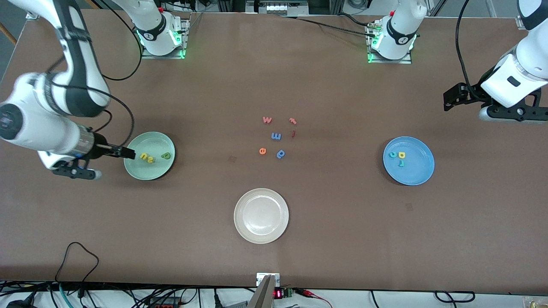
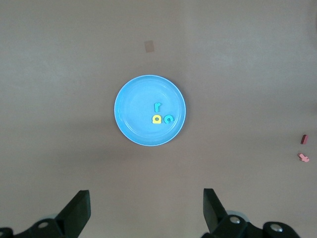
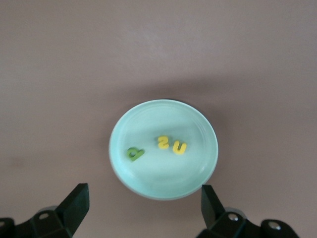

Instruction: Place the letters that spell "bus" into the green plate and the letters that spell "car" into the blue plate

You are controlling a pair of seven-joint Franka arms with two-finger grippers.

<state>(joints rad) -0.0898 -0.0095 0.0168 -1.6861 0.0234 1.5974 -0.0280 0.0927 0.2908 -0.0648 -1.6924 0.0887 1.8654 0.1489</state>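
The green plate [image 1: 150, 172] [image 3: 163, 119] lies toward the right arm's end of the table. In it are the dark green b [image 1: 165, 155] [image 3: 134, 153], the yellow u [image 1: 144, 156] [image 3: 179, 147] and the yellow s [image 1: 150, 159] [image 3: 163, 143]. My right gripper [image 1: 129, 152] [image 3: 143, 202] hangs open and empty at that plate's rim. The blue plate [image 1: 418, 172] [image 2: 132, 114] holds the teal c [image 1: 392, 155] [image 2: 169, 119], the yellow a [image 1: 401, 155] [image 2: 156, 119] and the teal r [image 1: 401, 163] [image 2: 157, 106]. My left gripper [image 1: 448, 102] [image 2: 147, 203] waits open, high over the table's end.
An off-white plate [image 1: 261, 234] sits nearer the front camera, mid-table. Several loose letters lie in the middle: a pink w [image 1: 267, 120], a red t [image 1: 293, 121], a blue m [image 1: 276, 136], an orange e [image 1: 263, 150], a blue p [image 1: 281, 153].
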